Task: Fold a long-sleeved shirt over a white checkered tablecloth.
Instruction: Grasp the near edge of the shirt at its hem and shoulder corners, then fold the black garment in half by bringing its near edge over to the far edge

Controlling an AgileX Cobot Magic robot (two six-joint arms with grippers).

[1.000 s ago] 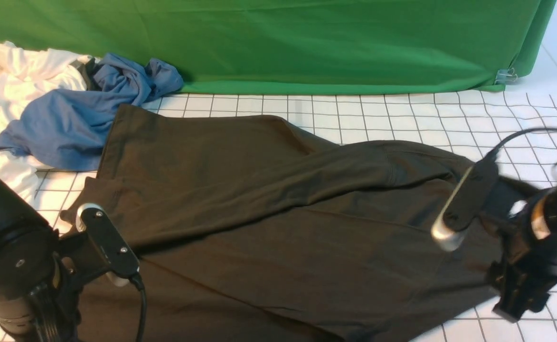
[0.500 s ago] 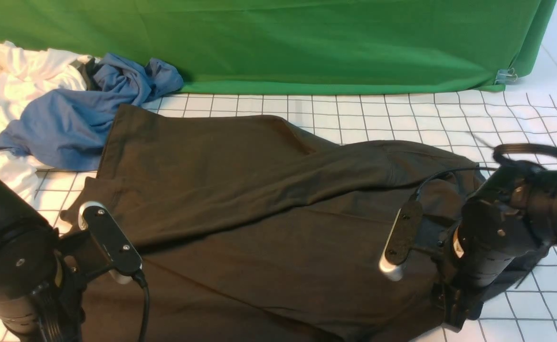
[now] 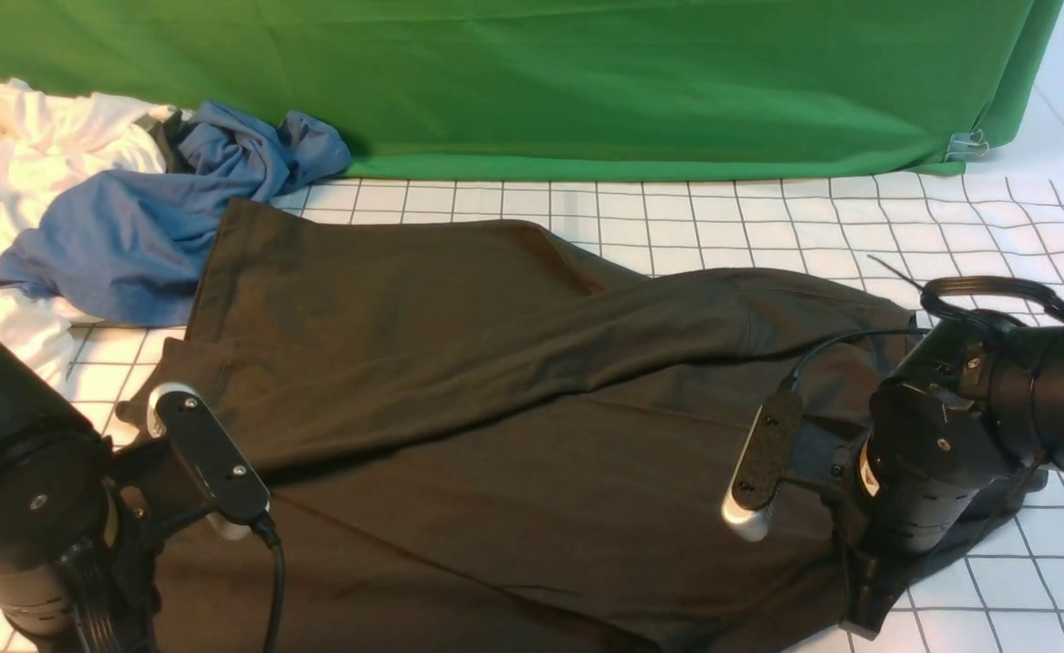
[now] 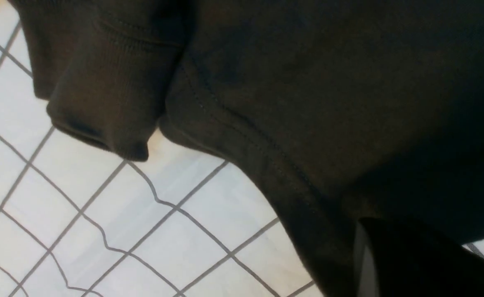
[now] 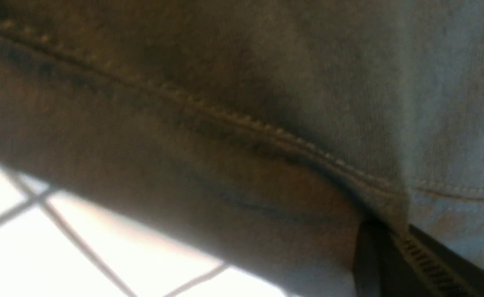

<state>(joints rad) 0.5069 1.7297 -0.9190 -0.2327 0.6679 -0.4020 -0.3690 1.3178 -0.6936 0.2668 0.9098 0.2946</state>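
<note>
the shirt [image 3: 495, 426] lies spread across the tablecloth [image 3: 767, 227], filling most of the near half. its far edge runs straight from the upper left, and one sleeve [image 3: 541, 354] is laid diagonally over the body. open checkered cloth shows beyond the shirt up to the backdrop [image 3: 586, 82], and more shows at the far right. at the far left the room is taken up by a blue garment [image 3: 123, 236], which touches the shirt's corner, and a white garment [image 3: 42, 136] behind it. the tablecloth is a little wrinkled on the right. the backdrop hangs behind and is clipped at its right corner.

the left arm [image 3: 24, 508] sits low at the near left. the left gripper [image 4: 374, 251] is clenched, with the shirt's hem running into it, just beside a cuff [image 4: 101, 115] lying on the cloth. the right arm [image 3: 1021, 408] reaches in from the right and bends down at the wrist. the right gripper [image 5: 390, 247] is clamped on the shirt's stitched edge at its right end, close above the tablecloth.
</note>
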